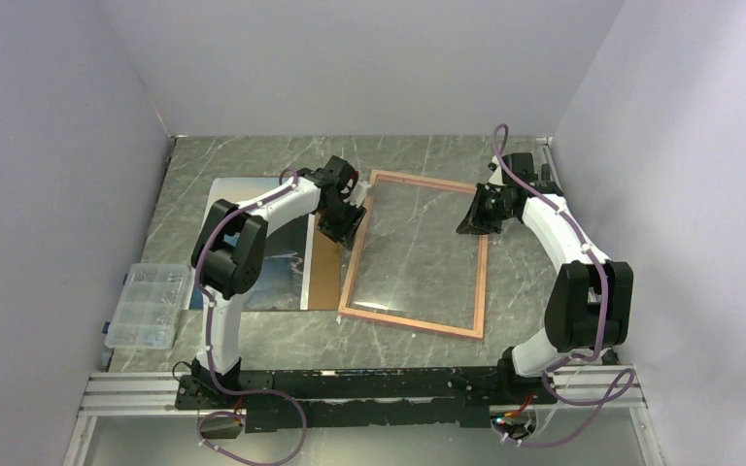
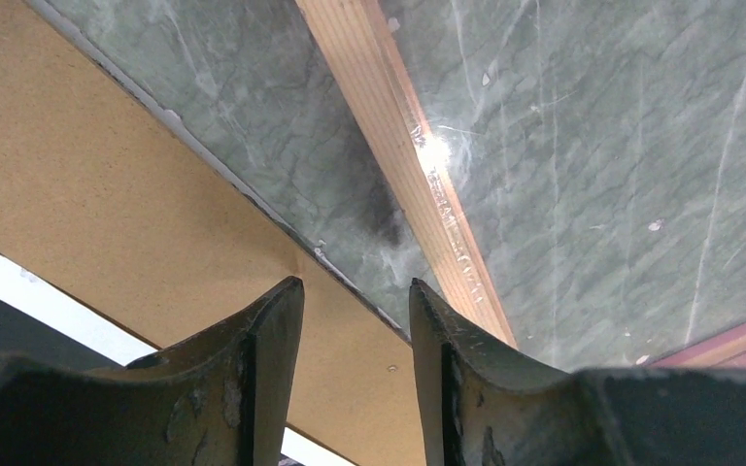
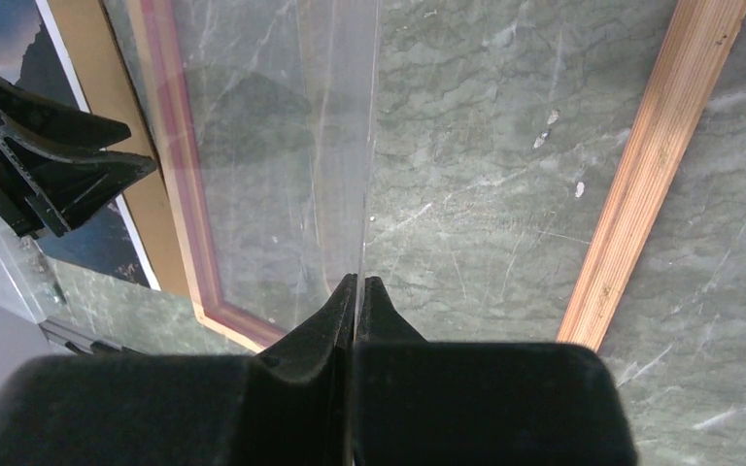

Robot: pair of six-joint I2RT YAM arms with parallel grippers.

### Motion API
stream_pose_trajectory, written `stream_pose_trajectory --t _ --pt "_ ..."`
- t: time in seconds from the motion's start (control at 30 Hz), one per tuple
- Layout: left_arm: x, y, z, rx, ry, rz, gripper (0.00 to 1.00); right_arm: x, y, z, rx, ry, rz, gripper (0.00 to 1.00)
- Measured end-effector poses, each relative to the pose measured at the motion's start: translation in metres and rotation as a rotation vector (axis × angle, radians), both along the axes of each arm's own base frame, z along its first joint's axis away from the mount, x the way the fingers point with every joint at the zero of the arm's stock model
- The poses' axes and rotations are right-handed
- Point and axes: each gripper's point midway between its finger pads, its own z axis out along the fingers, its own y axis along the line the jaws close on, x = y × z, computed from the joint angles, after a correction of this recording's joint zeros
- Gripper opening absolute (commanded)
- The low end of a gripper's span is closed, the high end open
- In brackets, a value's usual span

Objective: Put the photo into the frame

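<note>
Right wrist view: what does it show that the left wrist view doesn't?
Only the right wrist view: a clear pane pinched edge-on in the right arm's shut jaws, plus the blue mountain scene of the paper photo print. Only the left wrist view: the left arm's open, empty jaws from behind. Both: the thin wooden rectangular frame, flat brown backing board and green marble table.

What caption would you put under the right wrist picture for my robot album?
Right gripper pinches the edge of the clear pane, the frame alongside and the left gripper open nearby.
</note>
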Motion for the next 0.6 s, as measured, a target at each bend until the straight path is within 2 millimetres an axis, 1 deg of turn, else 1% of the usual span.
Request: stream_pose_trajectory --t 0.33,0.6 --pt "-0.002 -0.003 0.000 -0.001 0.000 -0.008 0.48 -0.003 0.001 -0.001 -0.001 0.003 0.022 0.00" --pt "-0.004 -0.006 0.000 0.000 0.000 -0.018 0.48 -0.012 -0.001 -0.003 -0.012 0.033 0.040 0.00"
